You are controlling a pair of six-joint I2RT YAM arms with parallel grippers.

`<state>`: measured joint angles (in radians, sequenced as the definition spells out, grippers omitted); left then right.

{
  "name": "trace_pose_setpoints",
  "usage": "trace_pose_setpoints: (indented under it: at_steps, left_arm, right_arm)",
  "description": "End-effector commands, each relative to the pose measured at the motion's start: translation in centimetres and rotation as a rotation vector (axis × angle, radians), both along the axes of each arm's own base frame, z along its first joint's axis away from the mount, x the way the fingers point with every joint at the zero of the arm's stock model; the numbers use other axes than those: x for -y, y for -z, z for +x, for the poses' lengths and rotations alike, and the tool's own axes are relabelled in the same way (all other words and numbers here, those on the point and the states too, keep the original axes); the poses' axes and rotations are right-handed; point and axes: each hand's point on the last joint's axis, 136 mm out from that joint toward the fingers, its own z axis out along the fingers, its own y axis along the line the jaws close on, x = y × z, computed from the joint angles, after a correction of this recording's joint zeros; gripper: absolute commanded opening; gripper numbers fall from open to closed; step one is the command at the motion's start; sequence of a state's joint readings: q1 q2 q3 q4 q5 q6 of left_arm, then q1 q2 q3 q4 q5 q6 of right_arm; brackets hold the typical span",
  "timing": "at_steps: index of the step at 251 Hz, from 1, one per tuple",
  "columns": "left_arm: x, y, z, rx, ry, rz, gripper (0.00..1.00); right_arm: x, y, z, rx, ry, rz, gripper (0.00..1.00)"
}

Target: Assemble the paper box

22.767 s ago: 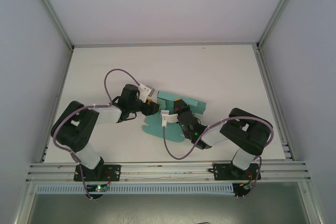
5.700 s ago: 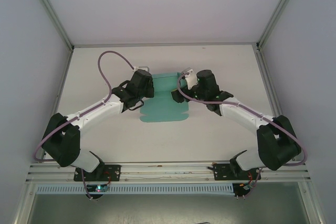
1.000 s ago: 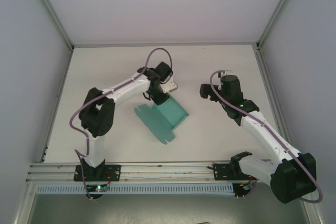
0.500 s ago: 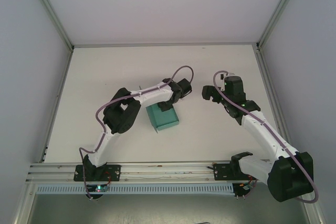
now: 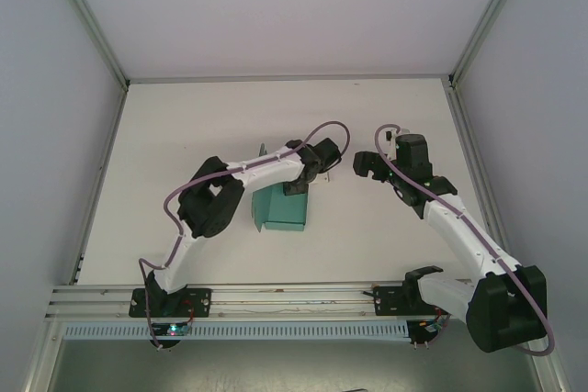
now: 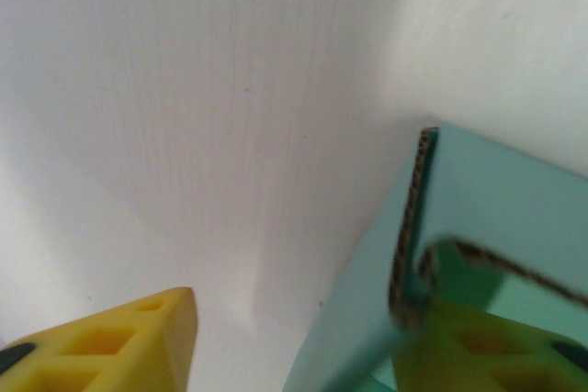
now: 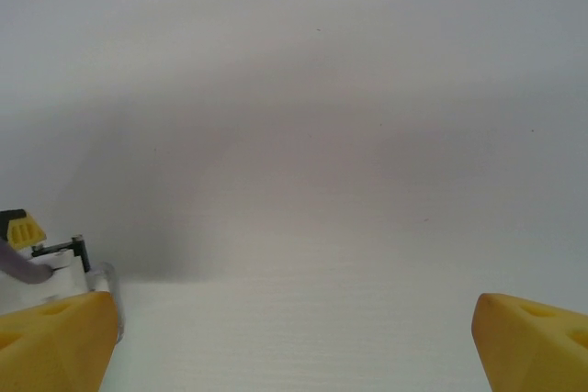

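The left arm folds far and rightward, left claw parted; the right arm stretches far and leftward, right claw spread wide.

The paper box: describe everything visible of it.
The paper box is plain teal-green card; its cut edge shows brown corrugated fluting. It sits low on the white table near the middle, folded into a small rectangular shape with a raised wall. That wall stands between the open fingers of the left hand, close against one yellow finger and apart from the other.
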<state>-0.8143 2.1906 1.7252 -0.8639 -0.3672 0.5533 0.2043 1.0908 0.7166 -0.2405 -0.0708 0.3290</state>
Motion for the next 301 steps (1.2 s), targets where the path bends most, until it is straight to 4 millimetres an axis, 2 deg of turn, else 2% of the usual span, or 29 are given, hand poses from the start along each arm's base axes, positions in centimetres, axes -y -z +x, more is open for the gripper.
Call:
trace_pose_setpoints:
  at_steps: [1,11,16,36,41,51,59,90,114,127,144,162,181,188,212,252,275,301]
  left_arm:
    - [0.8,-4.0,-1.2,-0.022,0.043,-0.118,0.62]
    - [1.0,-4.9,-1.5,-0.022,0.050,-0.151,0.65]
    - [1.1,-5.4,-1.5,-0.015,0.050,-0.167,0.71]
    - [1.7,-7.3,-2.1,-0.020,0.058,-0.245,0.75]
    - [1.8,-7.8,-2.2,-0.021,0.059,-0.268,0.81]
    - [2.2,-8.9,-2.3,-0.013,0.055,-0.318,0.84]
    - [2.3,-9.8,-2.2,-0.003,0.045,-0.364,1.00]
    - [1.9,-15.1,-0.5,0.090,-0.104,-0.598,1.00]
    - [-1.0,-20.5,1.5,0.209,-0.341,-0.824,1.00]
    - [-4.0,-22.6,2.5,0.270,-0.517,-0.918,1.00]
    - [-8.6,-23.8,2.7,0.334,-0.741,-0.997,1.00]
    - [-13.5,-22.7,2.6,0.384,-0.954,-1.044,1.00]
    - [-17.6,-20.1,1.8,0.389,-1.138,-1.059,1.00]
    - [-18.8,-19.1,1.3,0.381,-1.198,-1.049,1.00]
    - [-21.5,-16.1,-0.5,0.363,-1.312,-0.976,1.00]
    - [-22.6,-13.7,-2.1,0.354,-1.341,-0.944,1.00]
    - [-21.9,-12.8,-2.1,0.309,-1.334,-0.980,1.00]
    - [-21.8,-12.0,-2.2,0.297,-1.351,-0.977,0.99]
  right_arm:
    - [-0.1,-0.7,-0.5,0.028,-0.036,0.000,0.98]
    - [-0.1,-0.9,-0.5,0.036,-0.041,-0.001,0.98]
    - [-0.1,-1.1,-0.6,0.041,-0.042,-0.002,0.98]
    - [0.1,-1.5,-0.7,0.055,-0.038,-0.006,0.98]
    - [0.2,-1.6,-0.7,0.059,-0.038,-0.006,0.98]
    - [0.1,-1.9,-0.8,0.066,-0.042,-0.007,0.98]
    - [0.0,-2.0,-0.8,0.072,-0.051,-0.007,0.98]
    - [-1.3,-2.2,-0.7,0.098,-0.149,-0.012,0.98]
    - [-4.5,-1.9,-0.6,0.126,-0.358,-0.048,0.98]
    - [-6.5,-1.4,-0.5,0.128,-0.463,-0.104,0.98]
    - [-10.0,-0.2,-0.4,0.128,-0.647,-0.189,0.98]
    - [-13.8,1.2,-0.3,0.111,-0.830,-0.243,0.98]
    - [-16.8,2.8,0.6,0.089,-0.957,-0.289,0.97]
    - [-18.0,3.0,1.1,0.088,-1.001,-0.300,0.96]
    - [-20.2,5.4,2.0,-0.001,-1.105,-0.318,0.90]
    - [-22.3,8.8,1.8,-0.115,-1.192,-0.321,0.80]
    - [-22.8,9.9,1.8,-0.144,-1.194,-0.297,0.77]
    - [-22.9,11.2,2.8,-0.171,-1.135,-0.316,0.69]
